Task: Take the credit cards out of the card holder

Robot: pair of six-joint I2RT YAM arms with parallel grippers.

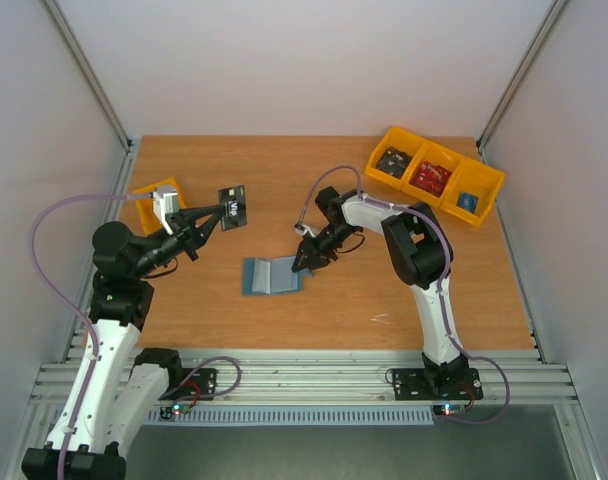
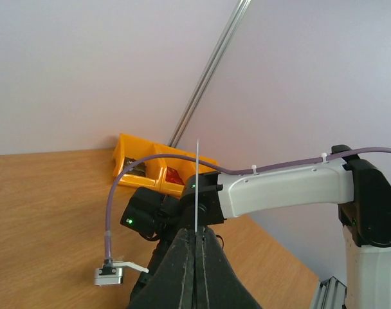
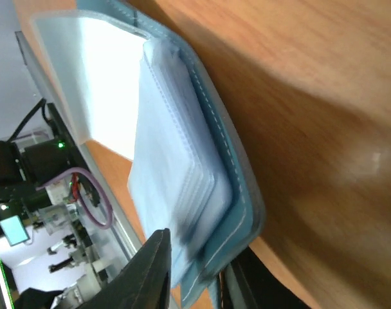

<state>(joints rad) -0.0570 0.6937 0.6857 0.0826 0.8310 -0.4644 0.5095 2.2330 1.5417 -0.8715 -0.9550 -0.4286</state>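
The teal-blue card holder (image 1: 271,276) lies open on the table, its paler lining and card slots (image 3: 176,148) facing up. A dark credit card (image 1: 234,207) with white lettering hangs in the air left of centre, my left gripper (image 1: 217,215) shut on its edge. In the left wrist view that card shows edge-on as a thin pale line (image 2: 197,187) rising from the closed left gripper (image 2: 197,233). My right gripper (image 1: 304,264) is at the holder's right edge. Its jaws stand slightly apart around the holder's corner (image 3: 197,254), which is blurred.
A row of yellow bins (image 1: 434,178) with dark, red and blue items stands at the back right. Another yellow bin (image 1: 147,205) sits at the left edge behind my left arm. The right arm (image 2: 285,190) spans the left wrist view.
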